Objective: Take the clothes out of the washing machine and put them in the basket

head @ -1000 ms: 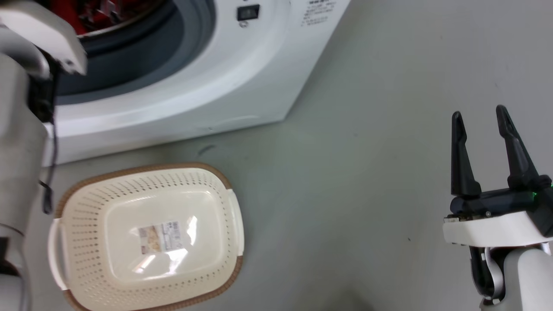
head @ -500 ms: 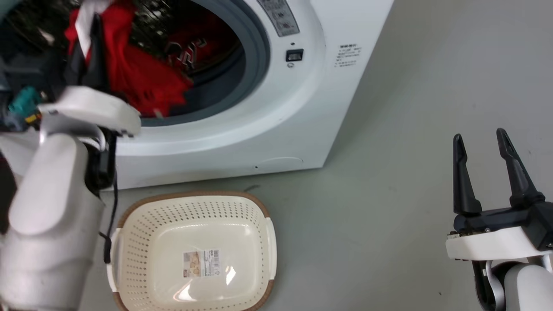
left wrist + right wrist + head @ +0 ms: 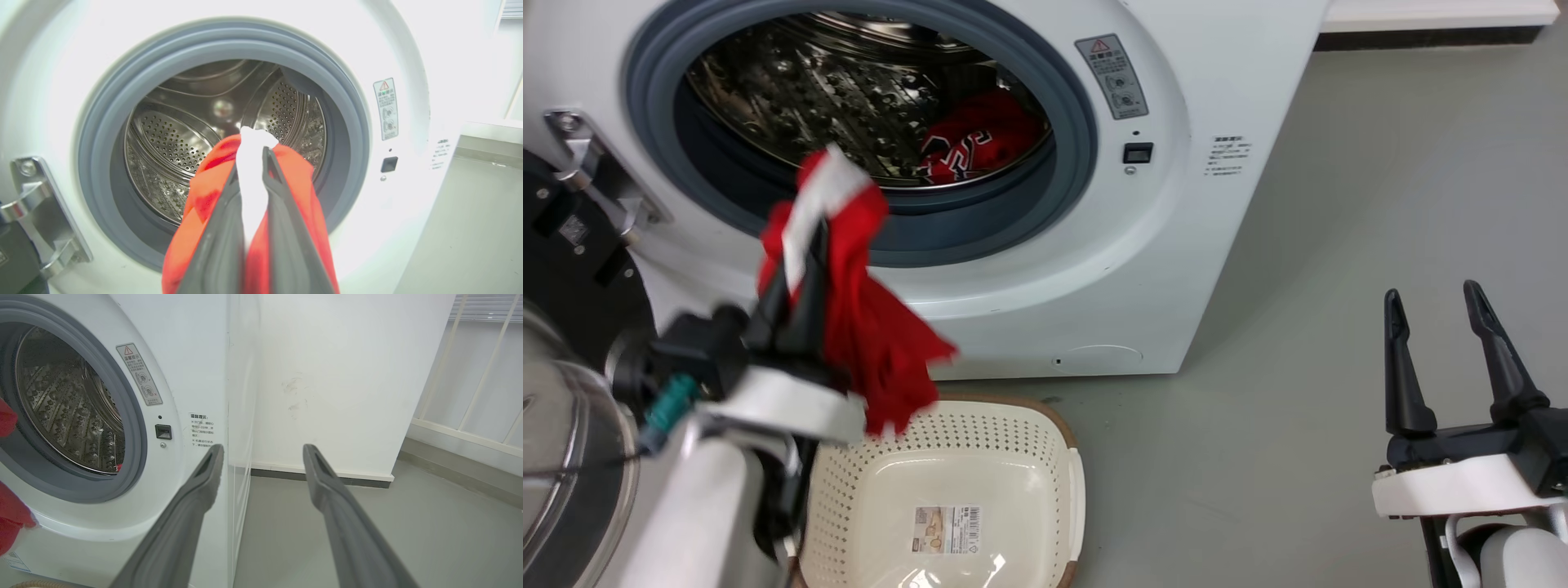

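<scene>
Hanging from the clamped left tool (image 3: 252,163), the striped garment (image 3: 874,343) dangles near the basket (image 3: 980,425) while the right tool (image 3: 1431,291) gapes wide.

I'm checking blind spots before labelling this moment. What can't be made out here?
- Jersey, head view: partly behind the door ring; lettering too small to read.
- Basket, head view: near end cut by the bottom edge, left side behind the left arm.
- Striped garment, left wrist view: lower part cut off; left gripper covers its middle.
- Warning label, head view: unreadable.
</scene>
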